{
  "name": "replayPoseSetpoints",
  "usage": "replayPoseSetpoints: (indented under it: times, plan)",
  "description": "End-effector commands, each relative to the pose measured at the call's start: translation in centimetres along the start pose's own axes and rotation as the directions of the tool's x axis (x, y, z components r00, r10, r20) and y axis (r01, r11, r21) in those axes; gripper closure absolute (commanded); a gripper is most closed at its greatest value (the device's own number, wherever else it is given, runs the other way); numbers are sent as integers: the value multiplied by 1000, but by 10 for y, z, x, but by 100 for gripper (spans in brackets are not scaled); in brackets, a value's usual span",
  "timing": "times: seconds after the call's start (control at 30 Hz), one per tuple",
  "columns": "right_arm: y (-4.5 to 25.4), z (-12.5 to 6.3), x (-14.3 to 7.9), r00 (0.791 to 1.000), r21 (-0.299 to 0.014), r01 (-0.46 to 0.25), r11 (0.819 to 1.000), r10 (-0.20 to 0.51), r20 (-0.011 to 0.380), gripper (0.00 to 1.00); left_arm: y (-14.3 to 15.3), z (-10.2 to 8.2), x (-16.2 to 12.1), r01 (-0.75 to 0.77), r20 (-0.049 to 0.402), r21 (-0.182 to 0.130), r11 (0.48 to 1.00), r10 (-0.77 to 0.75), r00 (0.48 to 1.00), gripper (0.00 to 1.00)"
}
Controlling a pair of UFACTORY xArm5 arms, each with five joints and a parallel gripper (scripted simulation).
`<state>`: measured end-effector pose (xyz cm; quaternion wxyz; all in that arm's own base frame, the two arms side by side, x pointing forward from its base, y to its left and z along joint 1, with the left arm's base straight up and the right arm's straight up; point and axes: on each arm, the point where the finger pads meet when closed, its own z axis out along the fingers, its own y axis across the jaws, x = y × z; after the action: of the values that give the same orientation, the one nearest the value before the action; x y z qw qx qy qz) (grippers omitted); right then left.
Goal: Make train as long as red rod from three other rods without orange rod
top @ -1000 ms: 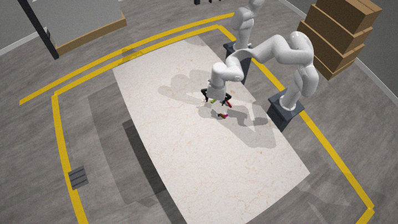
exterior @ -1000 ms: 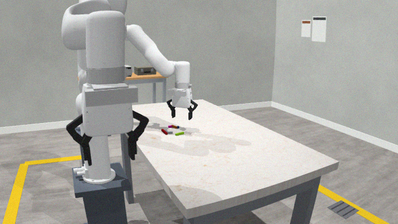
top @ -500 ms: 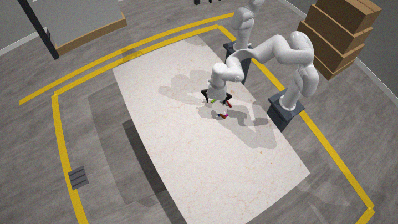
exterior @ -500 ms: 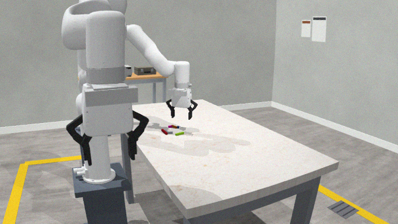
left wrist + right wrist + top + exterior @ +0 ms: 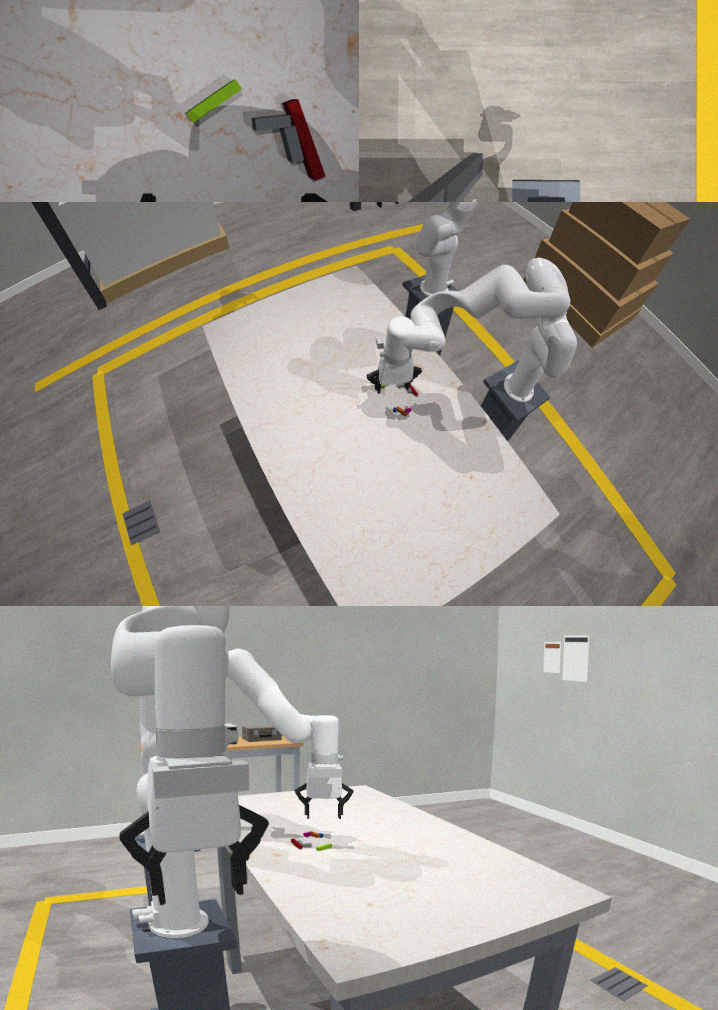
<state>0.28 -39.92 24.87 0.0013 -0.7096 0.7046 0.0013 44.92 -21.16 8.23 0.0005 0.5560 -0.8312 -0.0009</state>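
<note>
Left pincer (image 5: 394,389) (image 5: 323,816) (image 5: 230,197) open over table (image 5: 351,503) (image 5: 451,887) (image 5: 135,36) — wall sheets' (image 5: 575,662) print illegible.
</note>
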Motion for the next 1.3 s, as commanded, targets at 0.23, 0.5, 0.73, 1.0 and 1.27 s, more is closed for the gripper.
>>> replayPoseSetpoints:
  times: [0.23, 0.5, 0.73, 1.0, 1.27]
  plan:
    - [0, -1, 1, 1000, 0, 0, 1000, 0, -4, 0, 8, -3, -9, 335, -2, 6, 942, -335, 942, 0]
    - [0, -1, 1, 1000, 0, 0, 1000, 0, -4, 0, 14, -4, -14, 529, -3, 5, 849, -529, 849, 0]
    - [0, -1, 1, 1000, 0, 0, 1000, 0, -4, 0, 19, -5, -19, 668, -4, 4, 744, -668, 744, 0]
    - [0, -1, 1, 1000, 0, 0, 1000, 0, -4, 0, 25, -5, -24, 812, -5, 3, 584, -812, 584, 0]
    - [0, -1, 1, 1000, 0, 0, 1000, 0, -4, 0, 31, -6, -29, 912, -5, 2, 410, -912, 410, 0]
